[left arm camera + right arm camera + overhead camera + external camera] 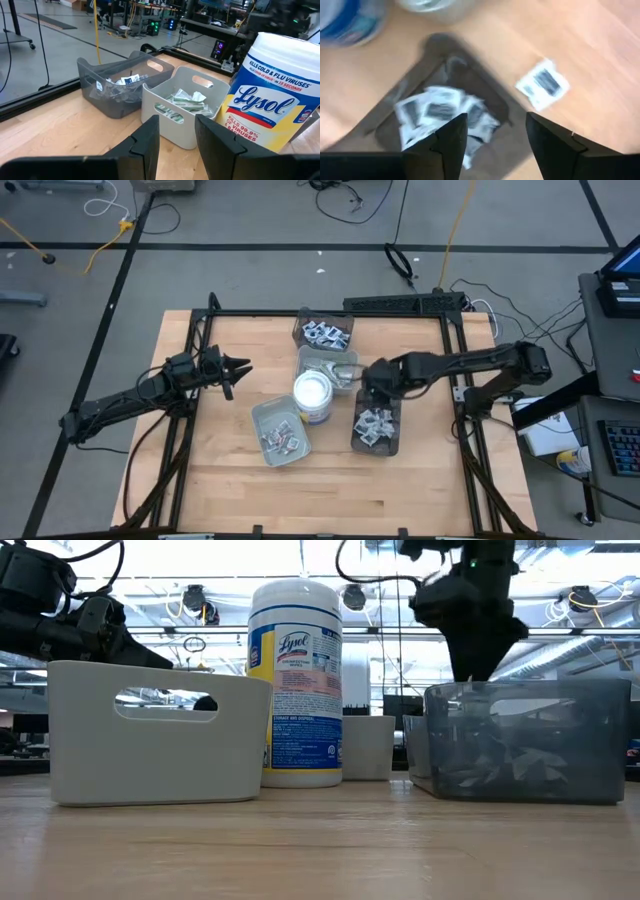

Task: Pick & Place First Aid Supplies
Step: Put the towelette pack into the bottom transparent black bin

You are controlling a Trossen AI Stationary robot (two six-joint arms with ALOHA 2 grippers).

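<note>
The right pincer (372,392) is held above the dark tray (377,442) on the right side of the table (420,480), at that tray's far end; its fingers are about half open w/ nothing between them. In the right wrist view the square white packets w/ dark print (437,112) are seen heaped in the dark tray right under the pincer. One square packet (542,83) is seen apart from the heap, over bare wood just beside the tray; whether it is lying on the table or in mid-air cannot be told.

The left pincer (236,370) is held off to the left of the trays, clear of them, pointed toward the middle of the table. Its fingers (150,142) are set to a narrow gap & nothing is gripped. Ahead of it, in the left wrist view, a light grey tray (185,107) w/ pale green-white strips (182,100) is seen, w/ a darker tray (117,85) of white packets just beyond it & the round wipes tub (272,100) beside it.

From above, a 4th tray (281,432), light grey w/ packets inside, is seen near the tub, on the table's near side. In the low view the tub (295,680) stands upright between the light tray (150,730) & the dark tray (525,740).
</note>
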